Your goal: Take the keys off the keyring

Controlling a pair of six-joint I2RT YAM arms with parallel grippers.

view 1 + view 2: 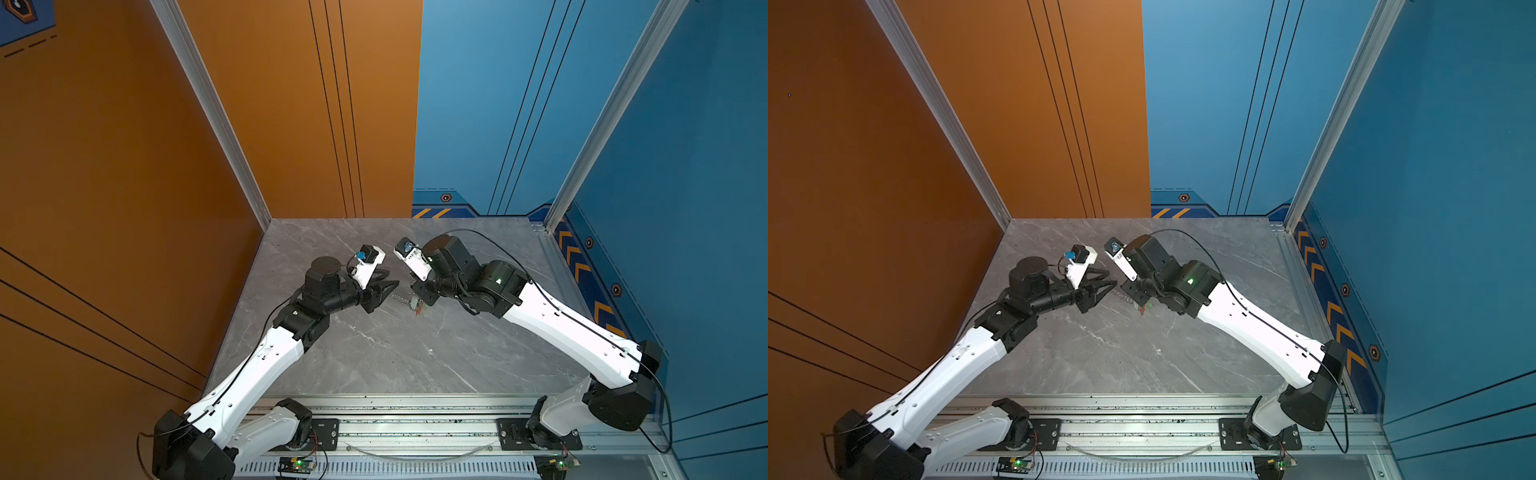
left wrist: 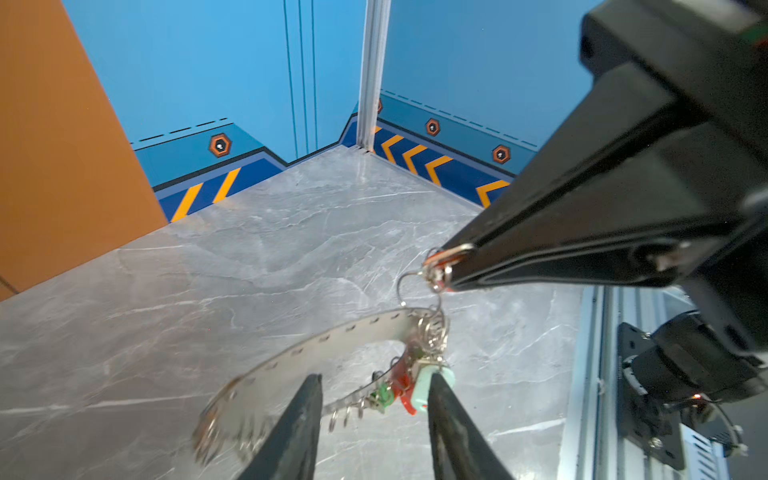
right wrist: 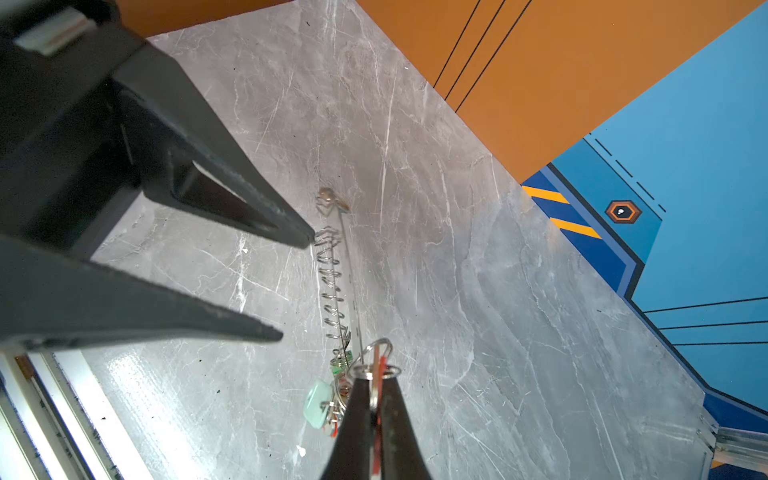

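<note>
The keyring (image 2: 332,345) hangs just under the tip of the right pincer (image 2: 446,272), a flat metal disc with small slots and wire split rings along its rim. The right pincer is closed tight on a red-tagged key (image 2: 439,260), whose split ring links down to the disc. From the right wrist view the keyring (image 3: 331,282) shows edge-on, running away from the right pincer (image 3: 376,380) with its split rings in a row.

More keys (image 2: 409,386) bunch on the rim directly below that grip, with green, red and pale mint tags. The mint tag (image 3: 318,405) sits just beside the closed fingers.

The left pincer (image 2: 374,376) stands open with a clear gap and has hold of nothing. Its two fingers stop just short of the disc's near edge, and one finger (image 2: 446,415) lies against or just in front of the mint tag. Seen from the right wrist, the left pincer (image 3: 295,286) has one tip close beside the row of split rings.

In both top views the two pincers meet tip to tip over the middle of the grey marbled surface (image 1: 374,353), the keyring (image 1: 400,298) between them. Its lowest edge hangs clear of the surface.
</note>
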